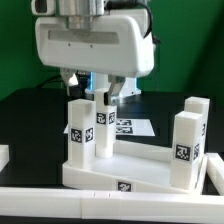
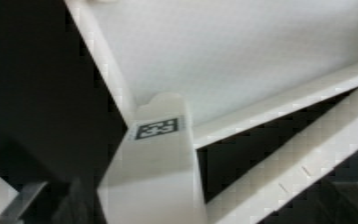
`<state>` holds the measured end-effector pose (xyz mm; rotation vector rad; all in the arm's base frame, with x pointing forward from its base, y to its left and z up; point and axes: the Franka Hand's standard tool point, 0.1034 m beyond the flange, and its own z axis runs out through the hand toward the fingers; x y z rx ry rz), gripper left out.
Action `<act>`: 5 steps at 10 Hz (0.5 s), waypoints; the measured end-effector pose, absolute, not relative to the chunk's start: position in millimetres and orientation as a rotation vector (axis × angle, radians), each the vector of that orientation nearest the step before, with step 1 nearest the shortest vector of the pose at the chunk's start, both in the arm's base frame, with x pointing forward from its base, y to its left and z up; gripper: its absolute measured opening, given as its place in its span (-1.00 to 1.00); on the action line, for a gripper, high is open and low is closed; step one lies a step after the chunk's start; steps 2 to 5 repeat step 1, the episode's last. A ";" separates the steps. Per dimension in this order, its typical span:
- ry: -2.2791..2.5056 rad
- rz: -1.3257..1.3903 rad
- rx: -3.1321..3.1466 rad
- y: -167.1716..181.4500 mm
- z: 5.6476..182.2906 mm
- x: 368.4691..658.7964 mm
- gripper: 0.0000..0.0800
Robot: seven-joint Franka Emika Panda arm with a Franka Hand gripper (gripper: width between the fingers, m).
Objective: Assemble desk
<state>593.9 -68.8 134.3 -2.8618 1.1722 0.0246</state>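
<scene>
Large white plastic rectangular tabletop panel (image 1: 125, 172) lies upside down on the black worktop (image 1: 30, 115), sockets up, so legs can go in from above. Four tagged white square legs stand in it. The tool (image 1: 106, 97) comes from above, open around the top of the rear white square leg (image 1: 104, 128), likely to seat or twist it. That leg stands directly beneath the tool, upright on the panel.

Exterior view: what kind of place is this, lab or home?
Most likely a robot lab bench: black table against a green backdrop, tagged white desk legs, and a printed marker board lying flat behind them.
</scene>
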 end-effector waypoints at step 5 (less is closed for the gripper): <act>1.173 0.028 -2.863 -68.8 132.8 593.4 0.62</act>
